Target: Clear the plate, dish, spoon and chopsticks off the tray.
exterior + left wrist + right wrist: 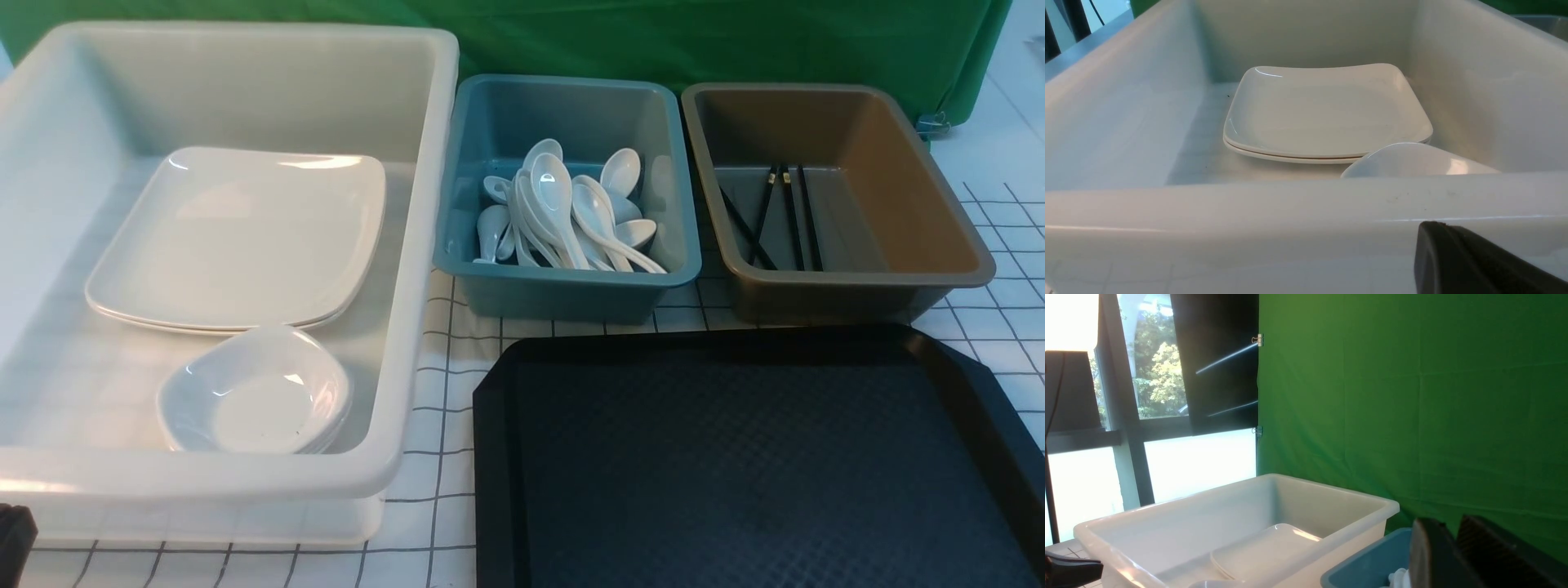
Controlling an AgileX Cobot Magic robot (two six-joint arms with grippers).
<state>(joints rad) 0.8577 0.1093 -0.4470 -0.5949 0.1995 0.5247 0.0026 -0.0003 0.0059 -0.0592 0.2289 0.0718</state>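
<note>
While its fingers (1429, 555) stood a narrow gap apart with nothing between them, the right gripper (1449, 523) hung high and well back from the blue bin (1367, 563), where the spoon lay somewhere among the heaped white spoons (563, 214). The left gripper (1453, 261) was closed and empty, low against the outside of the white tub (424, 245).

The black tray (490, 392) was bare. The plate (237, 237) sat on its twin inside the tub, with the dish (253, 392) just in front of it, and the chopsticks (785, 216) lay in the brown bin (939, 212).

The final release and retreat looked finished. Doing it well had meant letting the fingers part fully so nothing clung, then lifting clear of the bin rims before drawing back.

The right wrist was held roughly level, its camera looking across the bin and tub toward the green backdrop (1412, 396); the arm was out of the front view. The left wrist also sat level, facing the tub's near wall.
</note>
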